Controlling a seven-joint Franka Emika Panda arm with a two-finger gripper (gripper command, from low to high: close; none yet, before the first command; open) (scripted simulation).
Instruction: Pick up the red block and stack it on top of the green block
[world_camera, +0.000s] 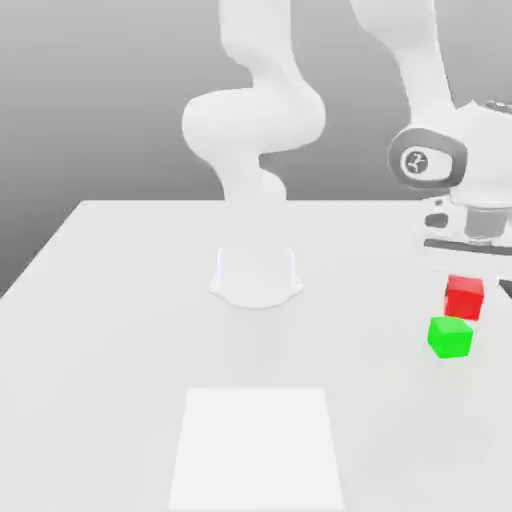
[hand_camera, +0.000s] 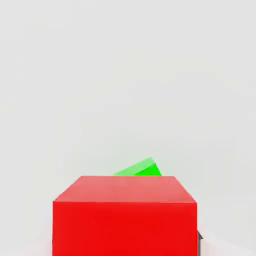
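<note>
Exterior view: red block (world_camera: 464, 297) sits at the view's right, raised off the table (world_camera: 120, 330), just above and slightly behind green block (world_camera: 450, 337). Gripper (world_camera: 478, 262) hangs right over the red block; can't tell jaw state.

Hand view: red block (hand_camera: 125, 215) up close, green block (hand_camera: 141, 169) peeking past its far edge.

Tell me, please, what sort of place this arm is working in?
Most likely a simulated tabletop test scene, not a real room: a plain white table against a featureless grey backdrop, with the red block and the green block lying near the arm's gripper.
</note>
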